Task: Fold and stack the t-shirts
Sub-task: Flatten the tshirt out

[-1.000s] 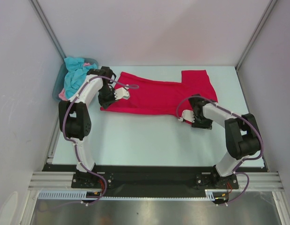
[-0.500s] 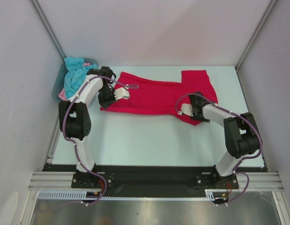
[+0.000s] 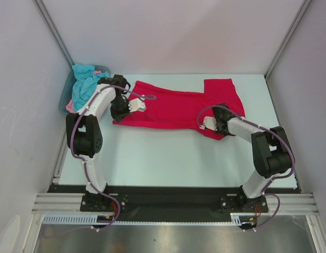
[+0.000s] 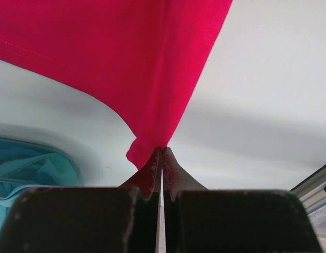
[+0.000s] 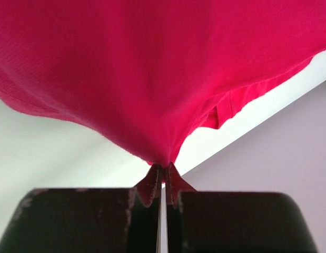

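At the desk's far left corner, a grey-blue plastic tub [image 3: 62, 101] holds a crumpled turquoise-blue cloth t-shirt [image 3: 85, 84]. A bit of pink cloth t-shirt [image 3: 71, 107] shows at the tub's near side. Just right of the tub, the left gripper [image 4: 161, 155] is clamped on a corner of the bright crimson red cloth t-shirt [image 3: 176, 108]. The left wrist view shows that corner drawn to a point between the dark fingertips, with the pale desk surface [image 3: 168, 158] behind it. The red t-shirt stretches across the far half of the desk, from beside the tub toward the far right corner, where its wider part lies flat. Toward the right edge, the right gripper [image 5: 164, 169] pinches the shirt's near edge, its fingers pressed together on a gathered peak of cloth.
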Motion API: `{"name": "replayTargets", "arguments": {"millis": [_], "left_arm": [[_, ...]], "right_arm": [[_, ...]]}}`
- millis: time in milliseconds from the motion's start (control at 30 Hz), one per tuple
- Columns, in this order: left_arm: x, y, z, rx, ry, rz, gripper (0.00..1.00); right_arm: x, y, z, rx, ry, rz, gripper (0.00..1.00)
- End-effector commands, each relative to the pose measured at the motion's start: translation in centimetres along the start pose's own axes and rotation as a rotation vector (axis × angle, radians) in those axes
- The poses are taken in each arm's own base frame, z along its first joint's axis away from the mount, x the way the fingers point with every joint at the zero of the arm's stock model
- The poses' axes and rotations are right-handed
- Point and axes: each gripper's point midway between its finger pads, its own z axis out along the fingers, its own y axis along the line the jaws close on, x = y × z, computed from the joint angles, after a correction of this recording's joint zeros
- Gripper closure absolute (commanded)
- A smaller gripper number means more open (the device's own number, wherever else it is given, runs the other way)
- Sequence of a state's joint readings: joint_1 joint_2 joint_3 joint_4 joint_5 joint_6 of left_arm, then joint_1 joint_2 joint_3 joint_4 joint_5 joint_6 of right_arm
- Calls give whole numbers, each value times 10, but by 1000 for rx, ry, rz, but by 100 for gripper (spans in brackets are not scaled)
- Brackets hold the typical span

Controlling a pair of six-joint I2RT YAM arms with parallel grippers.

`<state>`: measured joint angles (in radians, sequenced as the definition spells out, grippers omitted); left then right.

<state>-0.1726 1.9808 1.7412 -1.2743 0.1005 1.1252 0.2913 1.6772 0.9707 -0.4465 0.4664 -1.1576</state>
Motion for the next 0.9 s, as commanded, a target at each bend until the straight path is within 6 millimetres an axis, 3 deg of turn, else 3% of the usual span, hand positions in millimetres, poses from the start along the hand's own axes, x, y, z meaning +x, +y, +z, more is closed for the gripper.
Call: {"name": "replayTargets", "arguments": {"millis": [0,33,100,133,367,467,600,800,867], "left_arm": [[-2,-2,-18,-32,-14,7,100],[-1,-3,-19,-32,-14,10,100],[1,-5,-20,-32,-6,24,100],[2,-6,-20,-32,-2,32,100],[11,-18,-16,3,17,79,100],[13,-23,-15,17,18,99,100],[18,-34,-12,55,29,137,100],[37,-46,-6,102,100,228,100],[41,-45,-5,110,124,246,100]], "right_arm": [[2,-18,-14,56,2,2,100],[2,-26,-19,70,-6,9,100],[4,-22,-30,15,-20,-1,100],[1,-34,-43,23,-48,19,100],[10,4,-85,-274,-55,3,100],[10,22,-93,-387,-55,22,100],[17,61,-104,-617,-3,23,100],[31,88,-120,-784,32,-11,100],[40,93,-117,-822,65,-14,100]]}}
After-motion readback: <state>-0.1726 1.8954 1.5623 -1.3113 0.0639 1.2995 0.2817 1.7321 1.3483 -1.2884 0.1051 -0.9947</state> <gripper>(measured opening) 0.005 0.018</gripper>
